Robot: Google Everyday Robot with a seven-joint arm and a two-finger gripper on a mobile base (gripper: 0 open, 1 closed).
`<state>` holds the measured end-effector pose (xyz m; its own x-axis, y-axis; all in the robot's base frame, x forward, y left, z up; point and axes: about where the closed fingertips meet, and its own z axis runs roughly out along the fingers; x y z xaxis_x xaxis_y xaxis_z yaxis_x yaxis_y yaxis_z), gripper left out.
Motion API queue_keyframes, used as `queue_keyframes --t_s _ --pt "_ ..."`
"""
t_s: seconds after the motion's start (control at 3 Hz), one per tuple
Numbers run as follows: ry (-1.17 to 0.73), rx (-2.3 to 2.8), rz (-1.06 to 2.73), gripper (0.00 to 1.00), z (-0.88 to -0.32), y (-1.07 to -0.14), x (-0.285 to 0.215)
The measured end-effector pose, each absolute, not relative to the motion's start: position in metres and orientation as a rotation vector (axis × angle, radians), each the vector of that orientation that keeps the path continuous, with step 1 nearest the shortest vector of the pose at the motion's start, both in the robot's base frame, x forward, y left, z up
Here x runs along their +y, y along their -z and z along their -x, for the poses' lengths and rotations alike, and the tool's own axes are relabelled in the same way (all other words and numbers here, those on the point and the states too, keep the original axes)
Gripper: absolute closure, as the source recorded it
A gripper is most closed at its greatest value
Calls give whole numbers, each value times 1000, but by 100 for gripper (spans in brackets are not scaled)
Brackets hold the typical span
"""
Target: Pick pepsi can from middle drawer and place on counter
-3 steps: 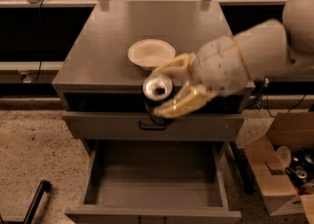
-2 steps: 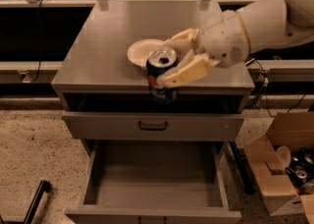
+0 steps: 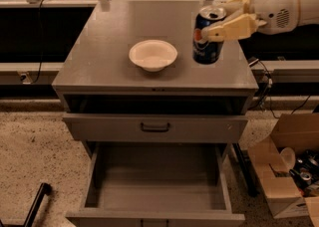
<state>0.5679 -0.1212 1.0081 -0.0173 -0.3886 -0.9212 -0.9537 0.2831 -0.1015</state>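
Note:
The pepsi can point(image 3: 206, 39) is held upright in the air over the right side of the counter point(image 3: 114, 27), right of a white bowl point(image 3: 153, 55). Its base is well above the counter top. My gripper point(image 3: 215, 20) reaches in from the upper right, its cream fingers point(image 3: 230, 27) shut around the can's upper part. The middle drawer point(image 3: 159, 183) is pulled out at the bottom of the cabinet, with nothing lying on its grey floor.
A closed drawer front with a dark handle point(image 3: 155, 127) sits above the open drawer. An open cardboard box point(image 3: 284, 176) with cans and a cup stands on the floor at the right. A black bar point(image 3: 35, 203) lies at the lower left.
My gripper has carried the can up and to the right, from in front of the cabinet's top edge to over the counter, right of the bowl. The can is now held upright.

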Motion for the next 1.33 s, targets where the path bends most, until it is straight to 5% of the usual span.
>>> queue_keyframes --t_s 1.0,1.33 --pt "-509 1702 894 100 -631 -921 -180" --pt "-498 1699 887 82 -634 -923 -180"
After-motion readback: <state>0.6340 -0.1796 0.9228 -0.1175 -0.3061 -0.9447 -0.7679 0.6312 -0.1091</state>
